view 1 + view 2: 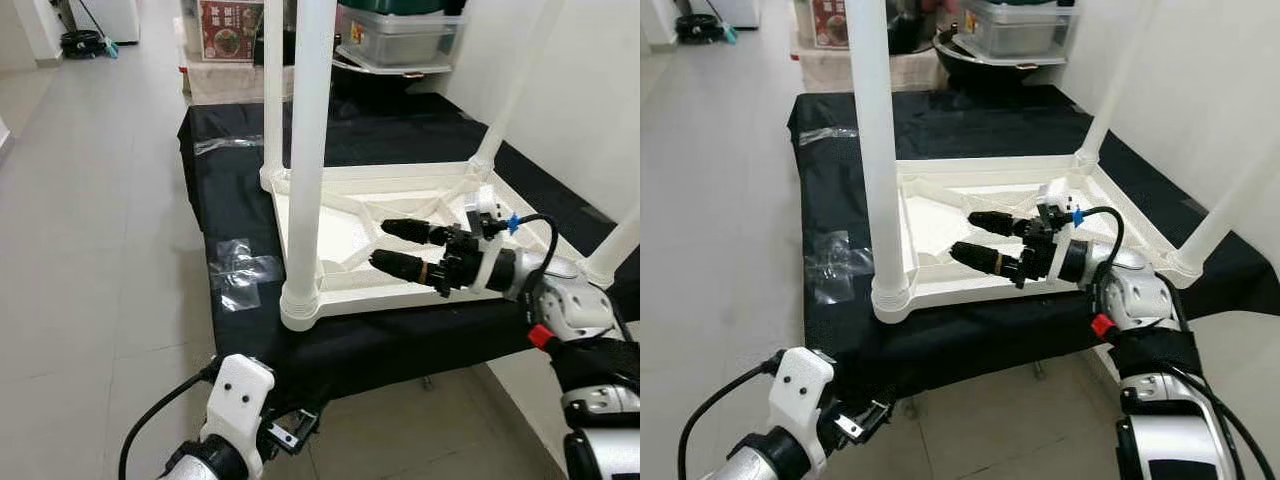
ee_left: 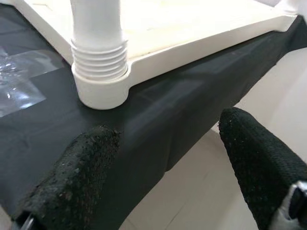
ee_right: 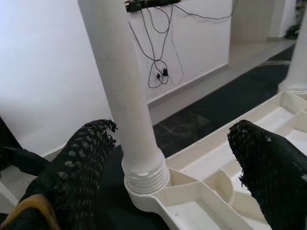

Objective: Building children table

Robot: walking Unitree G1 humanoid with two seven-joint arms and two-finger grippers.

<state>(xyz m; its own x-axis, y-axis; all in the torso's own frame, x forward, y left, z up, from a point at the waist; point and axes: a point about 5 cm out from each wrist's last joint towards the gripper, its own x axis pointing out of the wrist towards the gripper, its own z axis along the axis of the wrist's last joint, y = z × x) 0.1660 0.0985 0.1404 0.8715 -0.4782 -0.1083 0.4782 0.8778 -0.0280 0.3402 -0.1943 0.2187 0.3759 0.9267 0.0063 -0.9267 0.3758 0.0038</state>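
Note:
A white plastic children's table (image 1: pixel 340 225) lies upside down on a black-covered surface (image 1: pixel 400 340). Its white legs stand up from the corner sockets; the nearest leg (image 1: pixel 310 150) is at the front left corner. My right gripper (image 1: pixel 385 247) hovers open over the ribbed underside, pointing toward that leg, with nothing between its fingers. In the right wrist view a leg (image 3: pixel 120 86) stands between and beyond its fingers. My left gripper (image 2: pixel 165 129) is open and low, just off the front edge of the surface, facing the front left socket (image 2: pixel 100 72).
Clear tape patches (image 1: pixel 240 270) shine on the black cloth left of the table. A lidded storage box (image 1: pixel 400 35) and a red-printed carton (image 1: pixel 230 25) stand at the back. A white wall runs along the right, tiled floor (image 1: pixel 90 250) on the left.

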